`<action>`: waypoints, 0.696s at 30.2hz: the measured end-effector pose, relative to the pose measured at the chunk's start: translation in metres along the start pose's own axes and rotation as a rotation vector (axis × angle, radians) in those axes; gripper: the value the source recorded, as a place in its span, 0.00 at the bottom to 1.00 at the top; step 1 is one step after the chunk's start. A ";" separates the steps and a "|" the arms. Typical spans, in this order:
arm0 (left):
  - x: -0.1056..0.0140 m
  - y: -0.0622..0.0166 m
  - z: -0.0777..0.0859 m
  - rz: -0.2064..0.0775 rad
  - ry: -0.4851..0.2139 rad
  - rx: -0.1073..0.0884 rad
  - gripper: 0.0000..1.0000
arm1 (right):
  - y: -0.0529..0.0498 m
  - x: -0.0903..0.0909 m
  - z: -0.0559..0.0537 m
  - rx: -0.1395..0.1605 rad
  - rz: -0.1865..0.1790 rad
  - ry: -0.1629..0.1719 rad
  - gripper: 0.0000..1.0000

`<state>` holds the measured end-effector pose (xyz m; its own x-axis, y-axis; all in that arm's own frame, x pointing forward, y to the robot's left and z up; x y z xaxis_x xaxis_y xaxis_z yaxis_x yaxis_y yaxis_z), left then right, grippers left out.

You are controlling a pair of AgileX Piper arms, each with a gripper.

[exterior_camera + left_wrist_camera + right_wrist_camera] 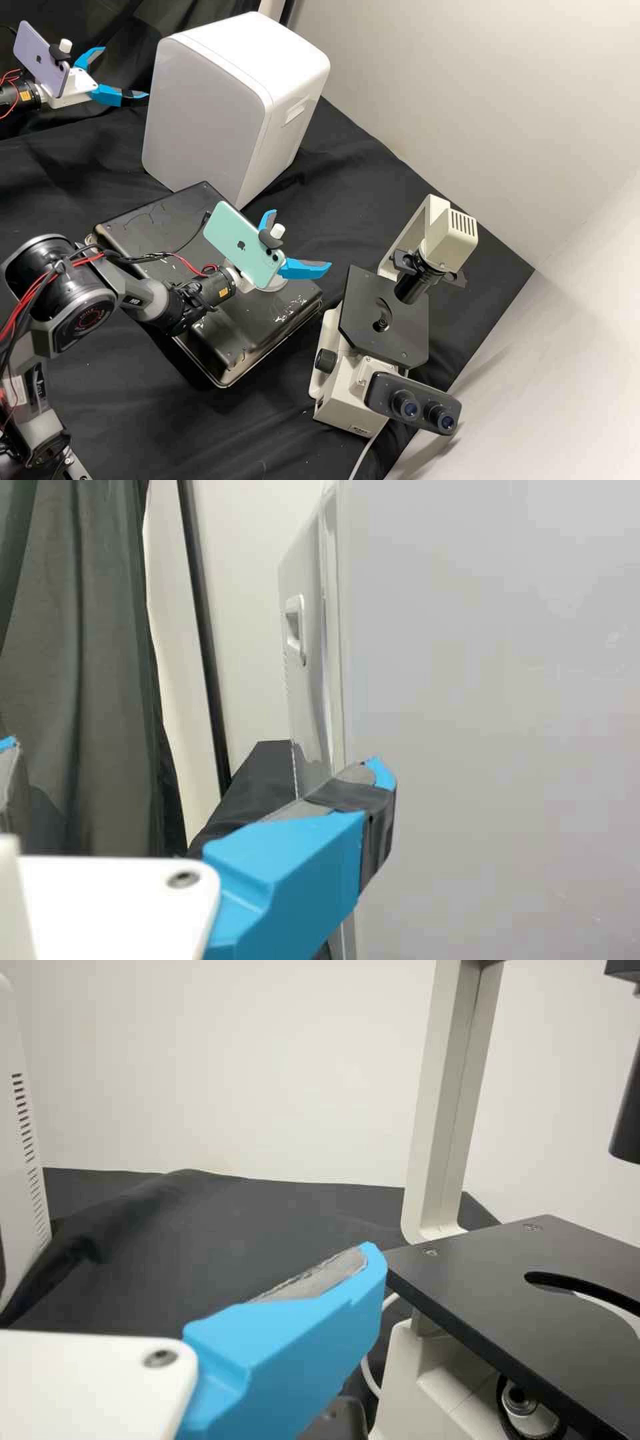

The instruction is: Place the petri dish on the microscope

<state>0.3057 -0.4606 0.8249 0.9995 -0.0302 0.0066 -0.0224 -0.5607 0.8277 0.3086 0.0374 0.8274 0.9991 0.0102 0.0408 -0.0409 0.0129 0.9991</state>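
Black cloth covers the bench (347, 167), and on it, near its middle, lies a shallow black metal tray (147, 227). My right gripper (301, 240) hangs above the tray edge that faces the cream-bodied inverted microscope (347, 380), which stands toward the bench's right edge. Its jaws are spread wide and hold nothing, one blue finger raised and the other pointing at the microscope's flat black stage (383, 313). That suits a grip from above, I judge, with the stage just beside the tray for a short carry. The clear petri dish I cannot pick out for sure. A pale round shape (272, 283) on the tray directly beneath that gripper may be it, and nothing lies on the stage, so the placing is not yet done. My left gripper (125, 71) is at the bench's far left corner, jaws also wide and empty, one finger close beside the tall rounded white plastic case (233, 100). It is well apart from tray and microscope, which I take to keep it out of the right arm's way. Next I would need to lower the right jaws around the dish's rim, and clear plastic on dark glossy metal is easy to misjudge.
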 end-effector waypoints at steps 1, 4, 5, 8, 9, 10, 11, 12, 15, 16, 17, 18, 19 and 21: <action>0.000 0.0000 0.000 0.000 0.000 0.000 1.00 | 0.000 0.000 0.000 0.000 0.000 0.000 1.00; 0.000 0.0000 0.000 0.000 0.000 0.000 1.00 | 0.000 0.000 0.000 0.000 0.000 0.000 1.00; 0.000 0.0000 0.000 0.000 0.000 0.000 1.00 | 0.000 0.000 0.000 0.000 0.000 0.000 1.00; 0.000 0.0000 0.000 0.000 0.000 0.000 1.00 | 0.000 0.000 0.000 0.000 0.000 0.000 1.00; 0.000 0.0000 0.000 0.000 0.000 0.000 1.00 | 0.000 0.000 0.000 0.000 0.000 0.000 1.00; 0.000 0.0000 0.000 0.000 0.000 0.000 1.00 | 0.000 0.000 0.000 0.000 0.000 0.000 1.00; 0.000 0.0004 0.000 0.004 -0.001 0.000 1.00 | 0.000 0.000 0.000 0.000 0.000 0.000 1.00; 0.000 -0.0002 0.000 0.002 -0.002 0.001 1.00 | 0.000 0.000 0.000 0.000 0.000 0.000 1.00; -0.005 -0.0052 0.001 -0.009 -0.010 0.004 1.00 | 0.000 0.000 0.000 0.000 0.000 0.000 1.00; -0.008 -0.0078 0.002 -0.019 -0.016 0.008 1.00 | 0.000 0.000 0.000 0.000 0.000 0.000 1.00; -0.011 -0.0104 0.002 -0.028 -0.019 0.010 1.00 | 0.000 0.000 0.000 0.000 0.000 0.000 1.00; -0.014 -0.0126 0.004 -0.037 -0.028 0.013 1.00 | 0.000 0.000 0.000 0.000 0.000 0.000 1.00; -0.019 -0.0145 0.005 -0.044 -0.038 0.017 1.00 | 0.000 0.000 0.000 0.000 0.000 0.000 1.00; -0.027 -0.0166 0.010 -0.054 -0.067 0.022 1.00 | 0.000 0.000 0.000 0.000 0.000 0.000 1.00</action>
<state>0.2786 -0.4586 0.8054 0.9957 -0.0539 -0.0760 0.0306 -0.5807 0.8135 0.3086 0.0374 0.8274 0.9991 0.0102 0.0408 -0.0409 0.0129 0.9991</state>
